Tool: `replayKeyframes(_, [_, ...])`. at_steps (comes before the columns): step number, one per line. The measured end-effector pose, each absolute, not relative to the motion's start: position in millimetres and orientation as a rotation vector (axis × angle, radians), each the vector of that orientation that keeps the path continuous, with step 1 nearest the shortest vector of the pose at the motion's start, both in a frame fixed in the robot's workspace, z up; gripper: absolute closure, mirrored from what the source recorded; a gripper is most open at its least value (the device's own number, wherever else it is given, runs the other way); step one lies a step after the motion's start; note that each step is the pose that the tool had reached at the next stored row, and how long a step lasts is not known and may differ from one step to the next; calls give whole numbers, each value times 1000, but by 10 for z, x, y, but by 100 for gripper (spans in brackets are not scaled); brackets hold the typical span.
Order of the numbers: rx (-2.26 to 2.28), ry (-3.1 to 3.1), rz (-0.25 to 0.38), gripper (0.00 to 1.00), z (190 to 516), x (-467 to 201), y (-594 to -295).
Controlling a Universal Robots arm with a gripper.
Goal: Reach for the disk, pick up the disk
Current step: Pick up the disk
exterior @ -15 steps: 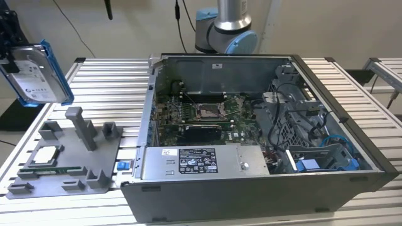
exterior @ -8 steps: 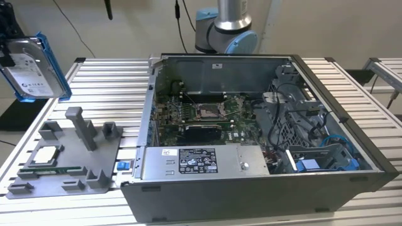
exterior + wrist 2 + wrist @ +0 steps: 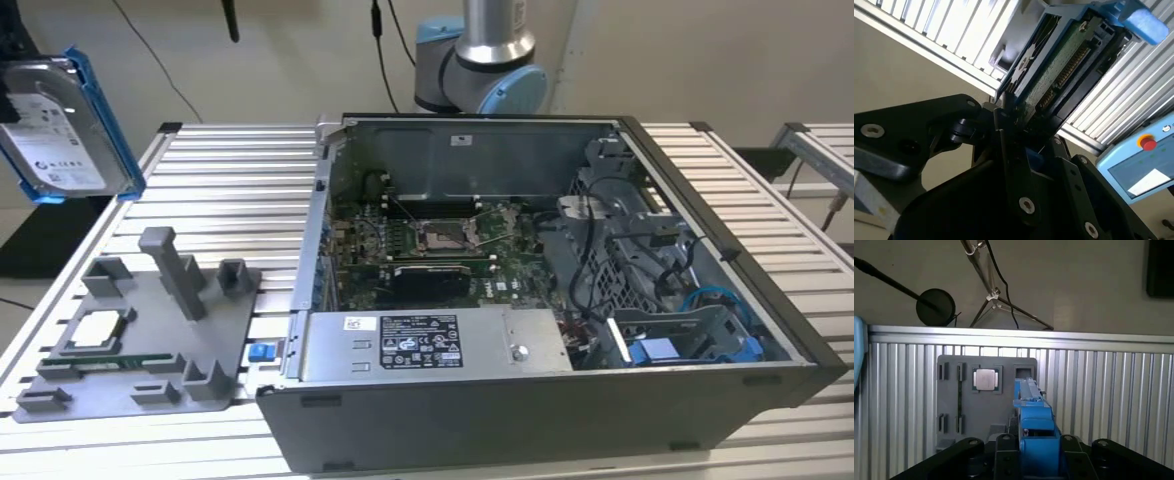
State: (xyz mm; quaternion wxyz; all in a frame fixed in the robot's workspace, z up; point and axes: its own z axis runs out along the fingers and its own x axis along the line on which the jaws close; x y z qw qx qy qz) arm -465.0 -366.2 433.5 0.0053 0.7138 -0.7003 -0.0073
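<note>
1. The tool (image 3: 1010, 120) is pinching the disk (image 3: 60, 125) by one edge, its jaws pressing on the blue carrier frame.
2. The disk is hanging upright in the air, clear of the tabletop (image 3: 227, 180), over the far corner at the exterior view's left.
3. A grey fixture plate (image 3: 134, 340) carrying a CPU chip (image 3: 96, 330) is lying below, beside the open computer case (image 3: 534, 300).

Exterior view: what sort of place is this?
Probably a robotics test bench: an open computer case on a slatted metal table, a robot arm, and the disk in the pincer.
</note>
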Motion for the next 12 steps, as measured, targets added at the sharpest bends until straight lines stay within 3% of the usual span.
replayKeyframes(12, [2236, -2192, -24, 100, 4786, -4656, -3661])
